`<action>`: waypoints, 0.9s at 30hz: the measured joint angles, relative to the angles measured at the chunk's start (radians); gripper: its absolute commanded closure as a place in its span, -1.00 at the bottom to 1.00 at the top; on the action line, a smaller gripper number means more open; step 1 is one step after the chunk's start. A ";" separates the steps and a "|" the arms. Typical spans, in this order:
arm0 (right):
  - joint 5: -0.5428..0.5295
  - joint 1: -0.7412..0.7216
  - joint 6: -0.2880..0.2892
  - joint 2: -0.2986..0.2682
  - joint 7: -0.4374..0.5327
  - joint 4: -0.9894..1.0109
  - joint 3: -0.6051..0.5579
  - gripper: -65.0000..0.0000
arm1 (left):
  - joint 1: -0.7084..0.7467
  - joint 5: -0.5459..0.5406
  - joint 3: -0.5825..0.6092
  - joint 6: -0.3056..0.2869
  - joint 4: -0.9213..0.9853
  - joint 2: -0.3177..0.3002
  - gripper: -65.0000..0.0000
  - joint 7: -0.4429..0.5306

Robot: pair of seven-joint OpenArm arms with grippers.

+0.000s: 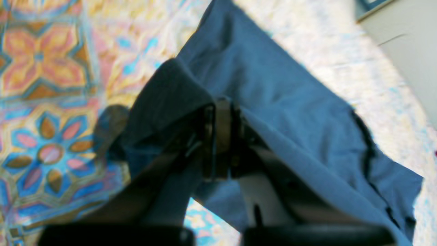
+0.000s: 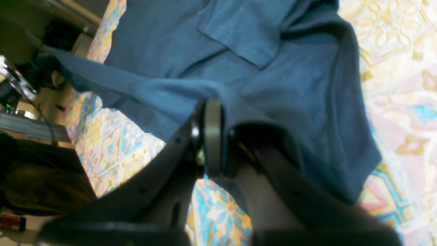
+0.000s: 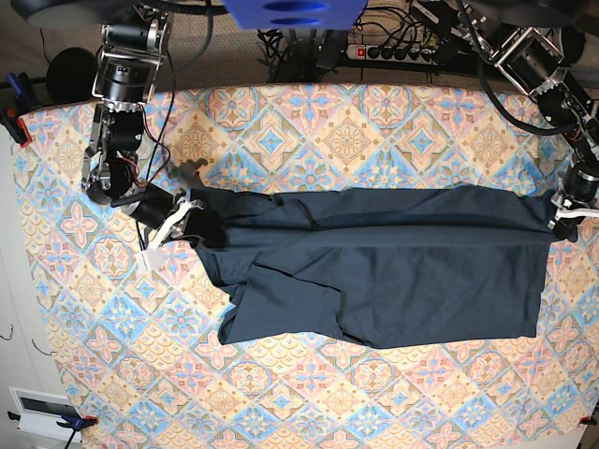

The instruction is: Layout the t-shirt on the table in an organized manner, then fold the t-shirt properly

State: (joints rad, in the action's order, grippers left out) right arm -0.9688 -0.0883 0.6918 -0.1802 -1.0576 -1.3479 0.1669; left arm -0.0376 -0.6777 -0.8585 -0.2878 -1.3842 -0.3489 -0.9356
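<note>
while both pincers (image 3: 187,223) (image 3: 559,217) pinch it, the soft navy t-shirt (image 3: 393,271) drapes rectangular.

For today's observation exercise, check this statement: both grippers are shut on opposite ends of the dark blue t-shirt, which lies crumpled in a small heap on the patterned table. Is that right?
Not quite. The t-shirt is not in a heap: the base view shows it stretched out long across the table. The rest holds: the left gripper and the right gripper are each shut on one end of it.

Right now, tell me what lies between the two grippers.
In the base view, only the t-shirt spans the stretch between the right gripper and left gripper, each shut on an end, over the table.
</note>
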 measured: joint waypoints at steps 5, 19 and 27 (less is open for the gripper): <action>-0.001 0.000 0.003 0.000 0.011 0.000 -0.002 0.97 | -0.002 0.047 0.002 -0.001 0.075 -0.002 1.00 0.064; 0.134 0.005 0.000 -0.001 0.015 -0.007 0.000 0.95 | -0.001 0.105 0.215 0.000 0.083 -0.079 0.16 0.117; 0.136 0.006 -0.001 0.000 0.014 -0.017 0.000 0.95 | 0.006 0.103 0.164 0.002 0.081 -0.064 -0.19 0.087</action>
State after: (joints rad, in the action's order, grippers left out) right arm -0.8330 -0.0822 0.6910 -0.1802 -1.0435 -1.3651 0.1665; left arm -0.0311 -0.5747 -0.6949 -0.2863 -1.3033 -0.4126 -0.8486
